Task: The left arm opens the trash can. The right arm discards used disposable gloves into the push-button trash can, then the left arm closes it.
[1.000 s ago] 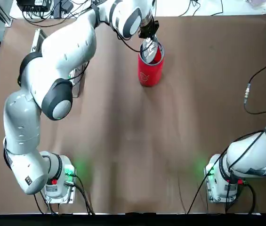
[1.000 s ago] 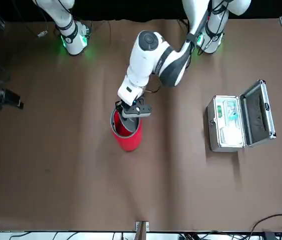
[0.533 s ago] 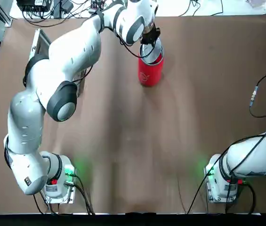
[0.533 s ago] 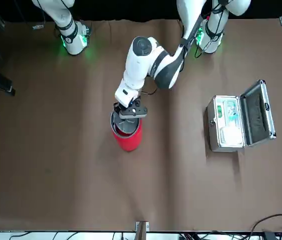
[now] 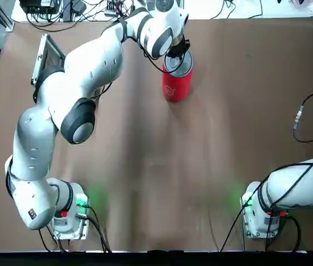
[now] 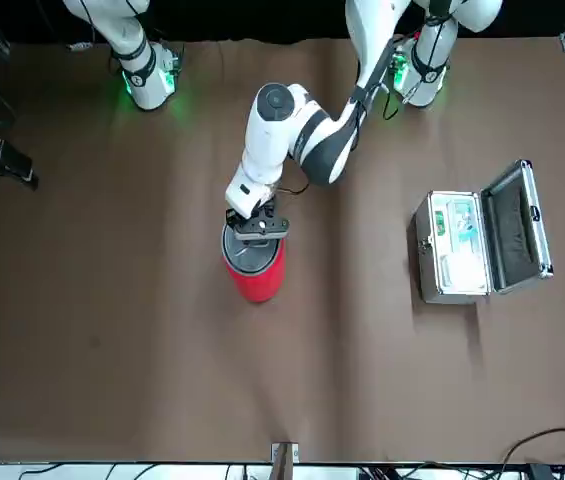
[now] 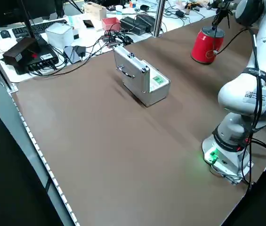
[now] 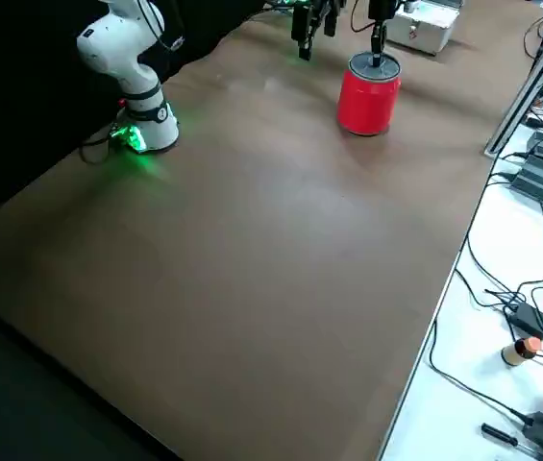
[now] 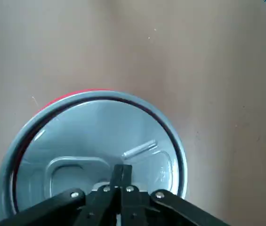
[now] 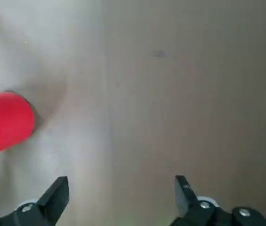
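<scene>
So the left pincer [image 9: 119,176], clenched, presses down on the trash can [image 5: 176,84] lid right under it. Lid looks down and no gloves show, so I'd guess we're nearly done. The right pincer [image 10: 118,197] sits released, well apart.

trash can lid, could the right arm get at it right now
Probably not easily. The left claw is shut and sits right over the lid of the trash can, while the open right claw hangs off to the side.

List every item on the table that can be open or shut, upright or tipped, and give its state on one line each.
Trash can: upright, silver lid down flat.
Left end effector: fingers shut, tips on the lid.
Right end effector: open, empty, away from the trash can.
Metal case: lid open, contents showing.
Gloves: not visible.
</scene>
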`<control>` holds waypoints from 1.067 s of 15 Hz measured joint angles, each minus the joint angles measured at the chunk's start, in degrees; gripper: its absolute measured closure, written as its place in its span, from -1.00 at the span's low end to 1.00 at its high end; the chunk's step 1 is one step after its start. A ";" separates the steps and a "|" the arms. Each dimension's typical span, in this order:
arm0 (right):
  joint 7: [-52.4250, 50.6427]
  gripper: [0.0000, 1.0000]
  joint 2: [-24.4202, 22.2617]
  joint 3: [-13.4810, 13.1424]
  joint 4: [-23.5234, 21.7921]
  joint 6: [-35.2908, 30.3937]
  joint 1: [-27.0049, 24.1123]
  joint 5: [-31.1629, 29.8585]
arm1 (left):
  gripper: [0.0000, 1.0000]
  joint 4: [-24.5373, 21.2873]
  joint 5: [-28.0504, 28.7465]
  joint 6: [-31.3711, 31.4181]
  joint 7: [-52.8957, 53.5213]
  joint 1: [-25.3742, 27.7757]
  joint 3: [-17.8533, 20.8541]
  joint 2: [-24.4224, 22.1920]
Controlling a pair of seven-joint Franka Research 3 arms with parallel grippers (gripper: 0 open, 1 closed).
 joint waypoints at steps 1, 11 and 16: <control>-0.01 -0.98 -0.57 -0.01 -0.72 0.28 -0.05 0.00 | 0.98 0.07 0.26 0.14 0.00 -0.07 0.02 0.13; -1.16 -0.98 -3.13 -0.13 -3.62 1.24 -0.85 0.00 | 0.98 0.28 0.86 0.15 0.02 -2.28 2.45 0.55; -1.20 -0.98 -3.14 -0.17 -3.62 1.30 -0.91 -0.05 | 0.98 0.46 0.86 0.15 0.01 -2.75 2.99 0.77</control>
